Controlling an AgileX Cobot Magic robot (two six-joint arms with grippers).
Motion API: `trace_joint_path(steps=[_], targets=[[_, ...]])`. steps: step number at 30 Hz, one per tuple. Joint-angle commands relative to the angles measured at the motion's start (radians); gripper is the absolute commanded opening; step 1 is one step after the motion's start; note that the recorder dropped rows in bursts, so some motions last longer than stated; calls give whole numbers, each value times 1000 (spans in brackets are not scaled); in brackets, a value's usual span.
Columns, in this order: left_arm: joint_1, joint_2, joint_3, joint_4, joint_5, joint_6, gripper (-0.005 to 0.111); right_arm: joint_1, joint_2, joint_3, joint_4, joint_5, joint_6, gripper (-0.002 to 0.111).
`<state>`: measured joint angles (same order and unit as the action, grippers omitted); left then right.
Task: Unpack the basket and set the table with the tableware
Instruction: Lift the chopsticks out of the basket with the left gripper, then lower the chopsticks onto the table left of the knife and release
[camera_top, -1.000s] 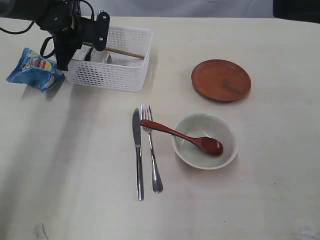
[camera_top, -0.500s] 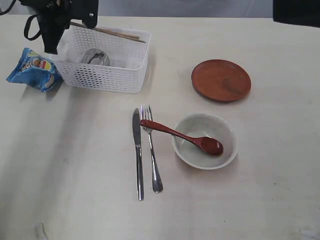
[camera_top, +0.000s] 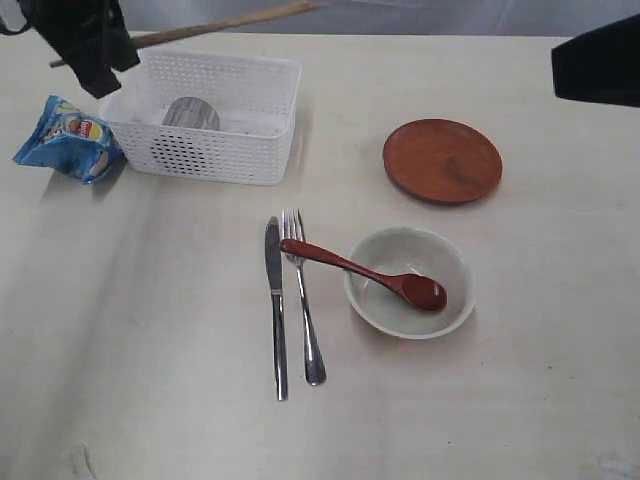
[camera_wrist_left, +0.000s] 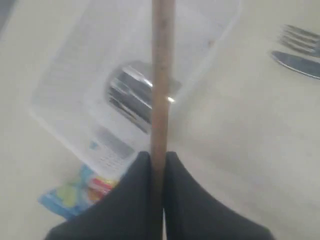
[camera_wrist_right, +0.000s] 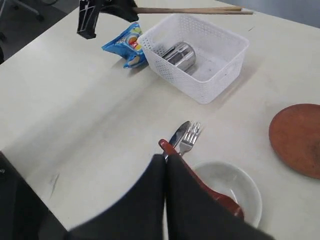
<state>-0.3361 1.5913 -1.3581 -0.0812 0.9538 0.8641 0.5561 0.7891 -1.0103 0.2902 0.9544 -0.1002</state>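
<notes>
Looking across the pale counter (camera_top: 150, 350): white basket (camera_top: 215, 150) far left with the steel cup (camera_top: 190, 112) on its side inside and a blue crisp bag (camera_top: 65, 138) touching its outer wall. Moving right, brown plate (camera_top: 442, 160), then speckled bowl (camera_top: 385, 305) cradling the red-brown spoon (camera_top: 345, 264), with knife (camera_top: 276, 310) and fork (camera_top: 305, 310) side by side just left. Clamps the wooden chopsticks (camera_top: 225, 24) in the left tool (camera_wrist_left: 158, 156) above the basket; right tool (camera_wrist_right: 166, 159) pinched closed, empty.

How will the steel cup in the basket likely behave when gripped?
The steel cup lies on its side in the basket, so it may roll if nudged. Its polished wall looks slippery and stiff; being hollow, probably light.
</notes>
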Motion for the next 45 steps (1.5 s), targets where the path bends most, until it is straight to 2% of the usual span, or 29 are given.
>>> trace_joint_path(steps=[1,4,8,15,23,31,33,35,38,40,43,45], targets=[[-32,-61,115,-65,128,-111,0,-4,-9,1,-12,35,21,1],[-68,-160,302,-141,31,-159,0,-4,-9,1,-12,59,38,1],[-68,-238,461,-222,-80,-232,0,-4,-9,1,-12,77,51,1],[-68,-244,713,-254,-146,-263,0,-4,-9,1,-6,82,57,1],[-68,-240,840,-272,-386,-320,0,-4,-9,1,-6,117,71,1],[-68,-240,862,-291,-375,-297,1,-4,-9,1,-6,119,81,1],[-68,-240,874,-289,-375,-263,7,-4,-9,1,-6,119,81,1],[-68,-240,876,-289,-373,-258,19,-4,-9,1,-6,120,84,1],[-68,-240,869,-289,-389,-258,49,-4,-9,1,-6,126,86,1],[-68,-241,859,-289,-406,-280,63,-4,-9,1,-6,130,86,1],[-68,-241,826,-273,-396,-381,64,-4,-9,1,-6,135,86,1],[-68,-241,796,-191,-373,-495,62,-4,-9,1,-6,135,86,1]])
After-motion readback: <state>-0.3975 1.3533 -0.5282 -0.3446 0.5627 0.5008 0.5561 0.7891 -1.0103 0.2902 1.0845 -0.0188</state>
